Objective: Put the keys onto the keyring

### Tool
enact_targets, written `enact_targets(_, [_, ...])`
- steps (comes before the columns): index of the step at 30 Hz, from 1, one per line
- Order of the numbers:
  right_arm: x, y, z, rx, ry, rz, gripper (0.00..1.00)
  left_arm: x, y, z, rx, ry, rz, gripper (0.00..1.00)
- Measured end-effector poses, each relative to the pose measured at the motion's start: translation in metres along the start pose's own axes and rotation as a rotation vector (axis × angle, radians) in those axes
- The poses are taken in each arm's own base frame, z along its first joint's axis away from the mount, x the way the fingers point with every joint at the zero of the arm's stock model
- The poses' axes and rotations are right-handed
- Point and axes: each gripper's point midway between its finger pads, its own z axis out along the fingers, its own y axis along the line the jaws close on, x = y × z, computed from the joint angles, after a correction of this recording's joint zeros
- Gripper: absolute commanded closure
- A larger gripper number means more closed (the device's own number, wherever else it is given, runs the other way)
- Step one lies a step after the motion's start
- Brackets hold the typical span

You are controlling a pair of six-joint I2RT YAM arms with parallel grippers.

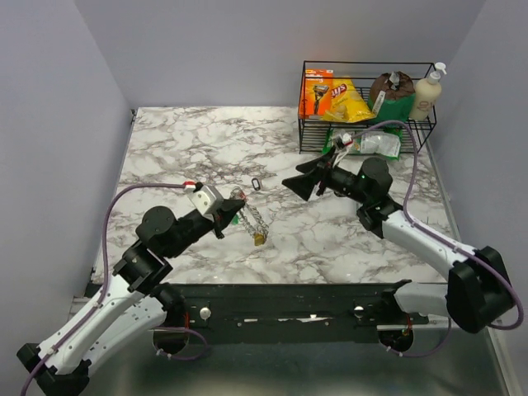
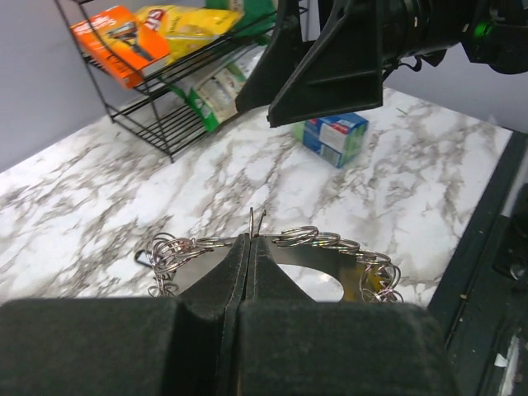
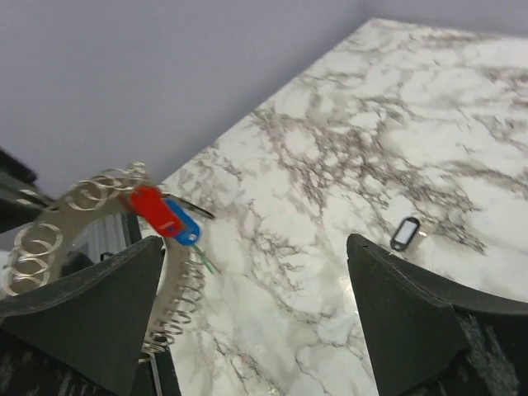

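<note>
White tabletop (image 1: 181, 148) with grey marble veining, enclosed on the left, back and right by plain, pale lavender-grey walls (image 1: 214, 49). A black wire rack (image 1: 312, 136) stands at the tabletop's far right corner. Light is soft and even, shadows faint.

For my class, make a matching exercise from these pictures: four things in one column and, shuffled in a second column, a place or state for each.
Column A: 1 left gripper; 2 right gripper; 3 dark oval clip; 4 yellow chips bag.
Column B: a in the wire rack; b lying on the table; c open, empty; d shut on the keyring.
Pairs: 1-d; 2-c; 3-b; 4-a.
</note>
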Motion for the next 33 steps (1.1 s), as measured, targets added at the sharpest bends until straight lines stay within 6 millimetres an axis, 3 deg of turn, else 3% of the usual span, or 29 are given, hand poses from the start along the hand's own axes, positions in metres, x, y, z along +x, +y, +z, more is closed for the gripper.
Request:
enact_targets(3, [0.012,-0.026,0.016,0.046,0.065,0.068,0.01,-0.001,0.012,-0.006,-0.067,0.03,0.005,1.0])
enact_targets(8, [0.02,-0.052,0.049,0.071,0.146,0.118,0.03,-0.009,0.023,-0.012,-0.127,0.071,0.006,1.0])
enact_targets(15, [0.037,-0.092,0.087,0.12,0.252,0.135,0.08,-0.009,0.028,-0.002,-0.121,0.138,-0.006,1.0])
enact_targets(20, [0.054,-0.118,0.106,0.164,0.333,0.162,0.11,0.004,0.035,0.009,-0.09,0.217,-0.04,1.0])
enact_targets(25, [0.076,-0.145,0.117,0.264,0.405,0.196,0.1,0.014,0.058,0.013,-0.093,0.266,-0.09,1.0])
enact_targets(33, [0.108,-0.163,0.136,0.387,0.523,0.237,0.14,0.022,0.087,0.005,-0.131,0.285,-0.126,1.0])
